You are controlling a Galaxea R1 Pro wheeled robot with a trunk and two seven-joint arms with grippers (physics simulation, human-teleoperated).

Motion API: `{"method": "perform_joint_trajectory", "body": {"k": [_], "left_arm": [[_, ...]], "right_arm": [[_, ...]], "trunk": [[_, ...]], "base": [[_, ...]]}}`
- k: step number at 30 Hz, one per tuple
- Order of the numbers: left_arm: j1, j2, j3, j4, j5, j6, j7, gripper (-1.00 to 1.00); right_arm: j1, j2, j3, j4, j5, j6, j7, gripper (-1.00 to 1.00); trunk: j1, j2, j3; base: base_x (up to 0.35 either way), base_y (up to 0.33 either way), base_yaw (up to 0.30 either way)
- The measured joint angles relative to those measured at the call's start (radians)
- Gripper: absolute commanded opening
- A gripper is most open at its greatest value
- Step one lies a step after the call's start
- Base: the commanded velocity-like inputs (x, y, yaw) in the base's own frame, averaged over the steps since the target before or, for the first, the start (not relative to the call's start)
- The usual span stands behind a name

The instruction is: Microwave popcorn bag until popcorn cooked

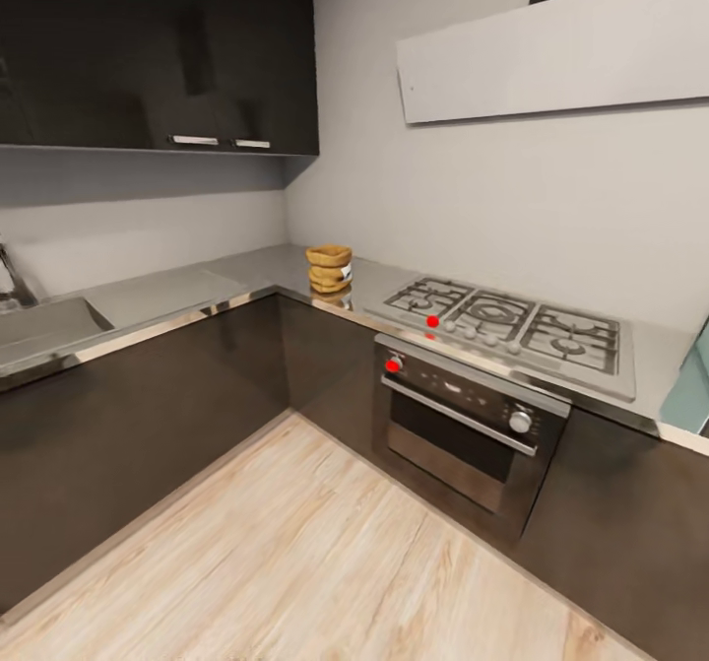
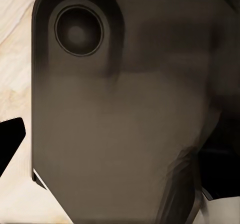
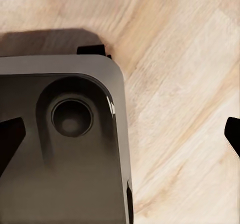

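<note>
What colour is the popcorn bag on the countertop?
Tan-yellow, with ringed folds; the popcorn bag shows best in the head view, on the grey countertop.

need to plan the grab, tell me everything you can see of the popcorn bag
The popcorn bag is a small tan-yellow paper sack, crumpled into stacked ringed folds, with a round open mouth on top and a small pale label on its side. It stands upright in the inner corner of the glossy grey countertop, left of the gas hob. Only the countertop touches it.

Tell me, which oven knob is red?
The knob at the oven's left end, nearest the popcorn bag. The knob at the right end is plain silver.
</note>
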Motion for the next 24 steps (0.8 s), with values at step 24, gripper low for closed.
{"method": "perform_joint_trajectory", "body": {"k": [24], "left_arm": [[0.000, 0.000, 0.000, 0.000, 0.000, 0.000, 0.000, 1.00]], "right_arm": [[0.000, 0.003, 0.000, 0.000, 0.000, 0.000, 0.000, 1.00]], "trunk": [[0.000, 0.000, 0.000]], "base": [[0.000, 0.000, 0.273]]}}
